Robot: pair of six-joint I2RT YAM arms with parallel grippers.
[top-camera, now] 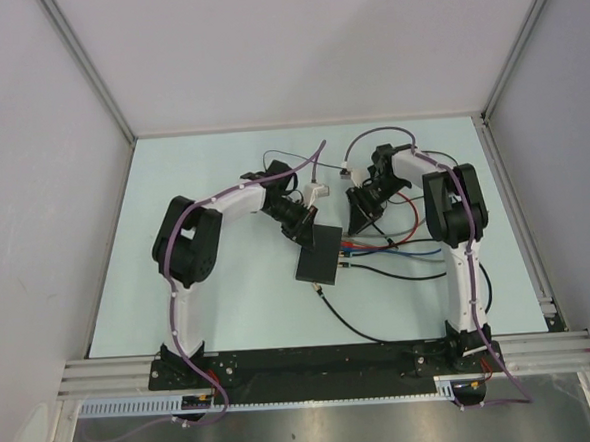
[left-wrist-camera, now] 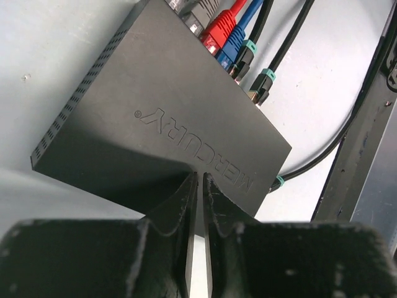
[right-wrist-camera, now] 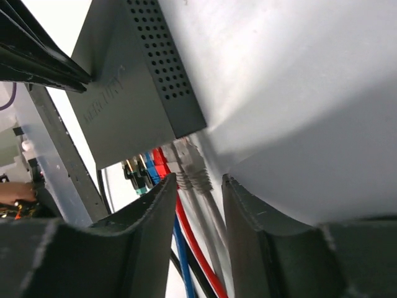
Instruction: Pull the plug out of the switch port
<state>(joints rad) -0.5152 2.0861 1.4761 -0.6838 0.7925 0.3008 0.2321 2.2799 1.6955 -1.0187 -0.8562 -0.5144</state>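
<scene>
The flat black switch box [top-camera: 320, 255] marked MERCURY [left-wrist-camera: 173, 118] lies mid-table. Its port edge carries two grey plugs [right-wrist-camera: 188, 162], a red plug [right-wrist-camera: 162, 156], a blue plug [right-wrist-camera: 151, 166] and black plugs with green boots [left-wrist-camera: 248, 53]. Which socket is meant cannot be told. My left gripper [left-wrist-camera: 200, 179] is shut, its tips against the box's top by the edge opposite the ports. My right gripper [right-wrist-camera: 200, 181] is open, its fingers either side of the two grey plugs' cables, just short of the plugs. The grippers also show in the top view, left [top-camera: 305, 225] and right [top-camera: 360, 212].
Red, blue and black cables [top-camera: 392, 255] run right from the box toward the right arm; a black cable [top-camera: 367, 327] loops toward the near edge. My left gripper's white wrist camera shows behind the box. A dark rail [left-wrist-camera: 360, 155] runs beside it. Walls enclose the table.
</scene>
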